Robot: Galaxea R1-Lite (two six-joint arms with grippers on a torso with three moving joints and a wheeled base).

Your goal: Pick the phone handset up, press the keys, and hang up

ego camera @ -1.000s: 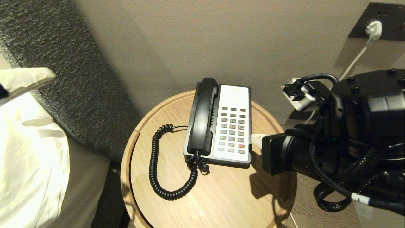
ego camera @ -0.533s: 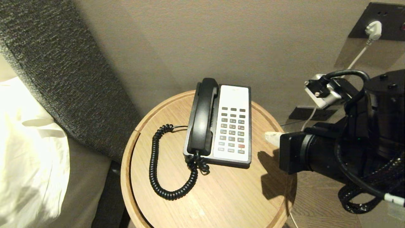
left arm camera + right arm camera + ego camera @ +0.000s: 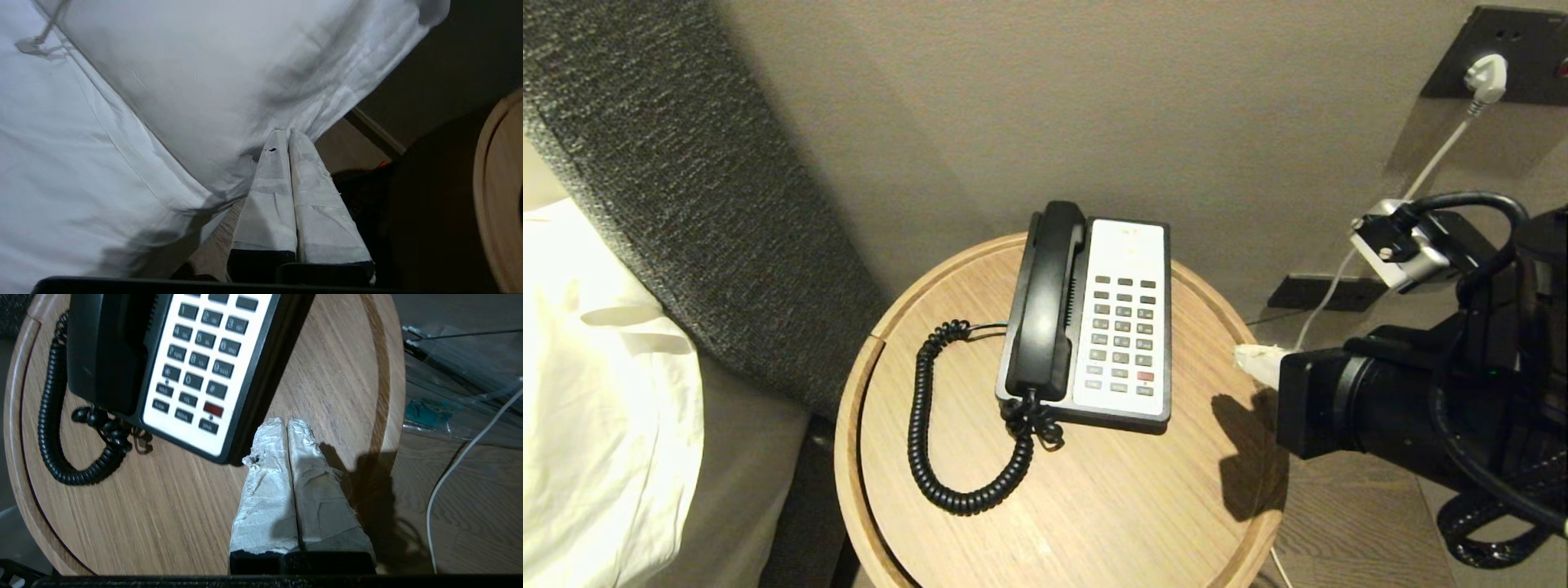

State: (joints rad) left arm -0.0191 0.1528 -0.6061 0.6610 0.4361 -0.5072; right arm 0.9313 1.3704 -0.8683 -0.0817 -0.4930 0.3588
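Our view takes in the white bedding [image 3: 596,392] at the left, then the round wooden worktop [image 3: 1094,506] carrying the phone base [image 3: 1129,245]. The phone handset [image 3: 1045,302] lies in its cradle on the base's left side, its coiled cord [image 3: 931,441] looping over the wood. The keys [image 3: 1124,336] sit beside it. Our right hand [image 3: 1245,358] hovers closed at the worktop's right edge, apart from the base. Our left hand [image 3: 286,131] is closed and empty over the bedding.
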